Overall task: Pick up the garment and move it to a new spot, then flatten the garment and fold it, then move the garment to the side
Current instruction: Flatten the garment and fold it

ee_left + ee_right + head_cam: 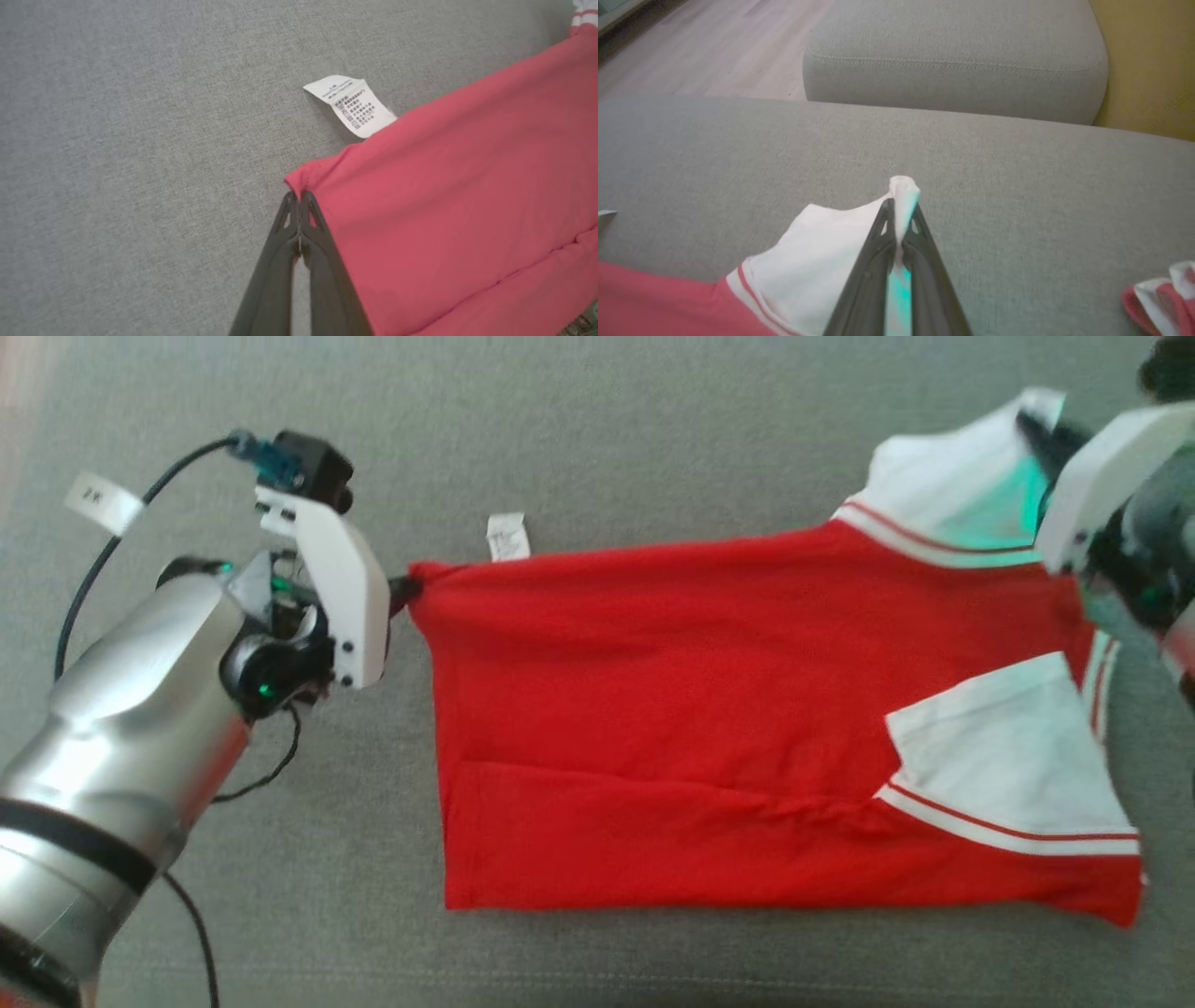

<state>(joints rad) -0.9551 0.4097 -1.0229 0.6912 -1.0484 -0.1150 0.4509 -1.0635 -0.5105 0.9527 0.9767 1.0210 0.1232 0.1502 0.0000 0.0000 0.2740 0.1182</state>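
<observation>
Item: red jersey T-shirt [709, 709] with white striped sleeves, partly folded on your grey fabric cushion [653, 439], its near side close to the cushion's front edge.
Left gripper [297, 198]: fingers pressed together on the far hem corner, beside the white care label [355, 105].
Right gripper [901, 207]: clamped on the far sleeve tip.
Purpose, as you may judge: both far-edge grips likely ready a fold towards the front.

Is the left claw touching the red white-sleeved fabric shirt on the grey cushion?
Touching. The left wrist view shows the left claw shut, its tips pinching the bunched corner of the red white-sleeved fabric shirt.
</observation>
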